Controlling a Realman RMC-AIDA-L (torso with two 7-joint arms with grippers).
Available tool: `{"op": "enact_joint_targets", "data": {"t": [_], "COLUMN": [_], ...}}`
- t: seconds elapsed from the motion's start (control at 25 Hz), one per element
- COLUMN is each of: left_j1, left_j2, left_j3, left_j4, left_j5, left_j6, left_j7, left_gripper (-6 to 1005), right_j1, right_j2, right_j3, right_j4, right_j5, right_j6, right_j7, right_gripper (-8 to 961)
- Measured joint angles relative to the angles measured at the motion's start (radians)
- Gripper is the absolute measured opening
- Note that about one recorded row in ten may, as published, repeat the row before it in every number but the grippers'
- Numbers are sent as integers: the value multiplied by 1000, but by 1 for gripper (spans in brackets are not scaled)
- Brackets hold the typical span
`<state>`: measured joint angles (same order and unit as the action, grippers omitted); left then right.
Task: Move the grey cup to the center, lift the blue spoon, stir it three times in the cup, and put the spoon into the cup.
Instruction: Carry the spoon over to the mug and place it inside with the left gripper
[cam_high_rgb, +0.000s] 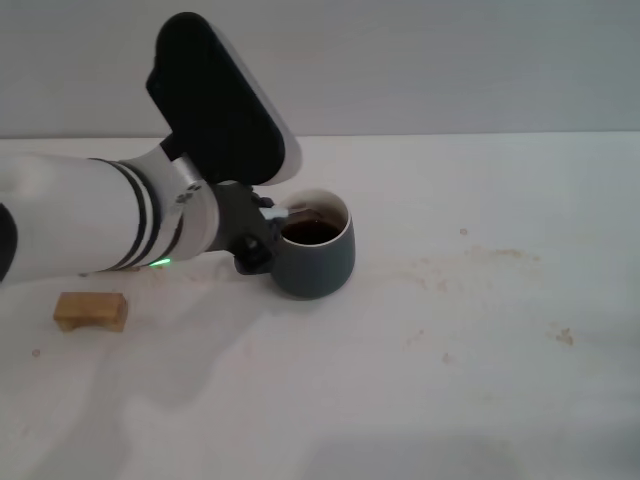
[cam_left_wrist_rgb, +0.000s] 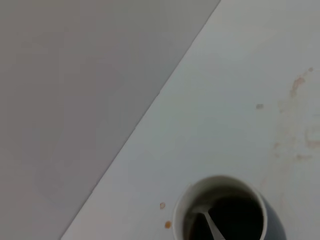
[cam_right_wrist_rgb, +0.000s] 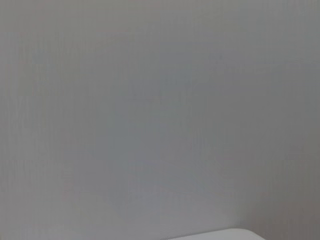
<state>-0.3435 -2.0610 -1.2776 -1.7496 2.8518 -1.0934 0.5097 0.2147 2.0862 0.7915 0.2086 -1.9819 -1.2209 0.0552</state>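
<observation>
Nearest the robot, on the left of the white tabletop (cam_high_rgb: 450, 400), a small tan wooden block (cam_high_rgb: 91, 311) lies by itself, well apart from the cup. Beyond it the left arm reaches in from the left side, white-sleeved with dark bands and a green light on its underside, and its black left hand (cam_high_rgb: 262, 232) sits right against the near-left side of the grey cup (cam_high_rgb: 316, 250). The fingers most likely have hold of the blue spoon, but how far they are spread I cannot tell, because the wrist and its black camera housing cover them in the head view and the left wrist view shows no fingers at all.

The grey cup stands upright a little left of the middle of the tabletop, with a dark outer wall, a pale inside and rim, and dark liquid in it. Its handle cannot be seen. From the left wrist view the cup (cam_left_wrist_rgb: 227, 210) is seen from above, and a slim pale shaft, seemingly the blue spoon (cam_left_wrist_rgb: 214, 227), slants down into the liquid; its handle end runs out of the picture.

Farther out, to the right of the cup, faint brownish stains (cam_high_rgb: 490, 255) and a few crumbs mark the tabletop. At the back, the tabletop meets a plain grey wall (cam_high_rgb: 450, 60).

The right hand does not show anywhere; the right wrist view takes in only the grey wall and a sliver of white edge.
</observation>
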Motion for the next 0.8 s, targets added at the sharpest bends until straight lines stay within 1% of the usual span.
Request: {"op": "enact_joint_targets", "data": {"t": [0.24, 0.4, 0.8], "left_j1": [-10, 5, 57], "left_j2": [-1, -1, 1], "left_j3": [32, 58, 39], "left_j4": [-8, -34, -58], "left_j5": [-4, -4, 1], "left_j6": [-5, -19, -41], "left_j7": [1, -1, -2], "left_gripper": [174, 174, 174], "right_j1": [-1, -2, 5], "right_j2": [0, 0, -1], "right_j3": [0, 0, -2], "right_j4": [0, 0, 0], "right_j5": [0, 0, 0], "right_j6": [0, 0, 0], "right_j7": [0, 0, 0], "right_gripper": [-1, -1, -2]}}
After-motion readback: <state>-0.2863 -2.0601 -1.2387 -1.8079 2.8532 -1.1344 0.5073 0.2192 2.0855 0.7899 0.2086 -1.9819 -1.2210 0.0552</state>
